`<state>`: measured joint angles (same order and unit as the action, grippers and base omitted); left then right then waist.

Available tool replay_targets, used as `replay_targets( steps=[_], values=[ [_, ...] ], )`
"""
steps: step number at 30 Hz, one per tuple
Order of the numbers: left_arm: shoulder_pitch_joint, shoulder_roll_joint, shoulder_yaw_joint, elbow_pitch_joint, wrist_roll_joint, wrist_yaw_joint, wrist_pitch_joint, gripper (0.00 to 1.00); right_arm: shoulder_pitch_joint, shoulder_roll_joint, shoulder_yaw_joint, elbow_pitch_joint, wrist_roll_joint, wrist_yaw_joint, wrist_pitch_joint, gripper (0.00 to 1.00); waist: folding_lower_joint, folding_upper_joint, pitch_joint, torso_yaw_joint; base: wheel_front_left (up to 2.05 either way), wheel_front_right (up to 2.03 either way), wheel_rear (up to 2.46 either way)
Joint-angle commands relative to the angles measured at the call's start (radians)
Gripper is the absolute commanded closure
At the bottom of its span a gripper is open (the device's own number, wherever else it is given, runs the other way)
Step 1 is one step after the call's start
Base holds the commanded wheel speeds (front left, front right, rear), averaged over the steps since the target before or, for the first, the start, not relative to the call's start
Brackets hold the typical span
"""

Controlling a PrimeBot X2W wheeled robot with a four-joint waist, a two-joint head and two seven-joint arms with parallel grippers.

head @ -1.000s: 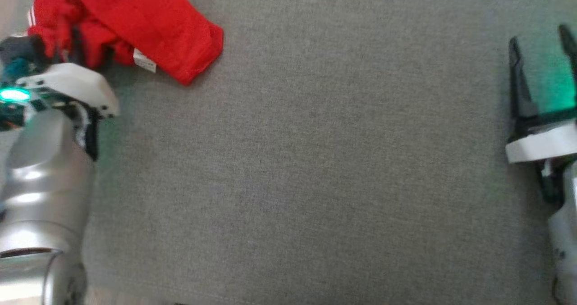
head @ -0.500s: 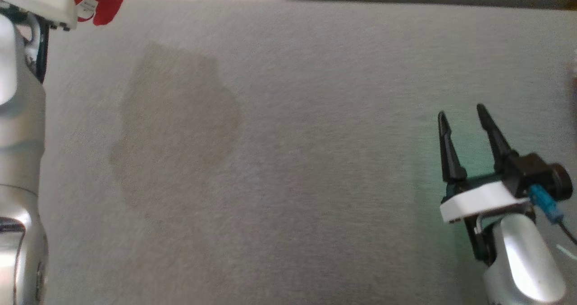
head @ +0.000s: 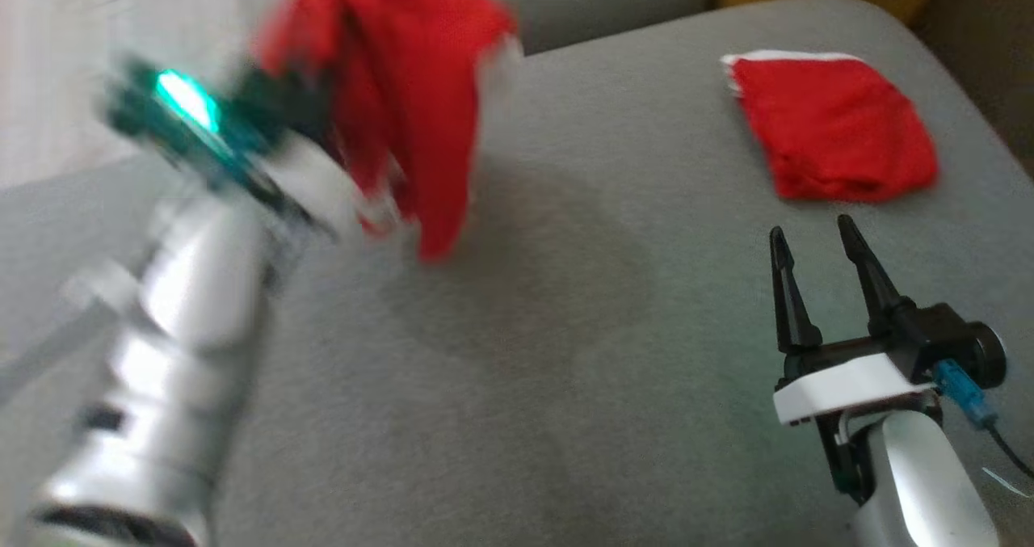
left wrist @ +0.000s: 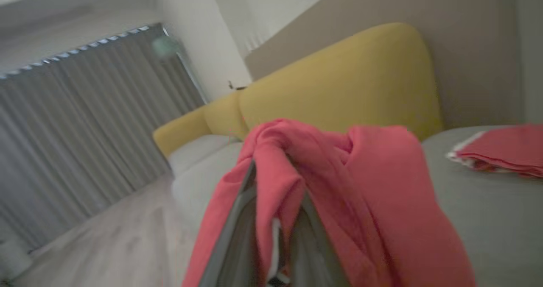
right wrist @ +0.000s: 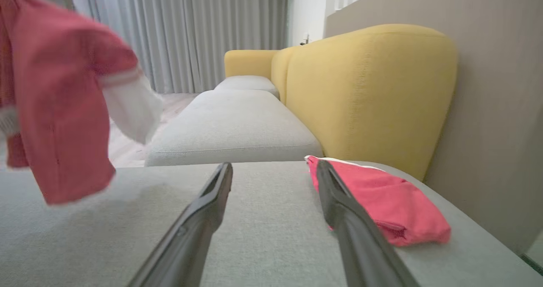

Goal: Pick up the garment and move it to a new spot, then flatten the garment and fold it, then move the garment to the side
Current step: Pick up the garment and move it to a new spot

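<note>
At the left, the garment [head: 412, 86] is held clear of the grey cushion [head: 565, 353] by the left gripper [left wrist: 276, 185], whose jaws are pinched narrow on a bunched fold of it. The arm and cloth are smeared by blur. The first step, moving the garment to a new spot, is judged to be in hand. Next, a descent onto the bare middle of the cushion is called for, with the cloth laid down loosely enough to be spread out. At the right, the right gripper [head: 810, 228] hovers low over the cushion with its jaws wide and nothing in them. It is likely to be needed for flattening.

The held garment is a limp red fabric that hangs in soft vertical folds, and a white band shows at one edge. The cushion is covered in a coarse grey weave and rounded at its far corner. Further right, a second red piece [head: 836, 139] lies folded into a rough rectangle with a white trim. Behind it, a rounded, upholstered yellow backrest [right wrist: 365, 92] is seen.
</note>
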<state>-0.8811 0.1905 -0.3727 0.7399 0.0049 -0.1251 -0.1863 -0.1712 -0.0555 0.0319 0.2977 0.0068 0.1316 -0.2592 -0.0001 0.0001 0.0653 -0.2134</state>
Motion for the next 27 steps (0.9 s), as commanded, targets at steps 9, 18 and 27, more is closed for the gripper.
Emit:
replay_targets(
  steps=[9, 18, 27],
  values=[
    [0.331, -0.120, -0.198, -0.009, -0.151, -0.005, -0.035, 0.00, -0.028, 0.005, 0.059, -0.039, 0.052, -0.001, -0.003, 0.00, 0.0001, -0.0001, 0.092, -0.121, 0.00, 0.00, 0.00],
    [0.578, -0.138, -0.125, -0.207, -0.274, 0.136, -0.075, 0.00, 0.055, 0.005, 0.075, 0.012, 0.080, -0.001, -0.003, 0.00, 0.0001, -0.0001, -0.031, 0.039, 0.00, 0.00, 0.00],
    [0.856, -0.105, 0.100, -0.548, -0.159, 0.216, -0.075, 0.00, 0.133, 0.005, 0.047, 0.047, 0.077, -0.001, -0.003, 0.00, 0.0001, -0.0001, -0.109, 0.218, 0.00, 0.00, 0.00]
  ],
)
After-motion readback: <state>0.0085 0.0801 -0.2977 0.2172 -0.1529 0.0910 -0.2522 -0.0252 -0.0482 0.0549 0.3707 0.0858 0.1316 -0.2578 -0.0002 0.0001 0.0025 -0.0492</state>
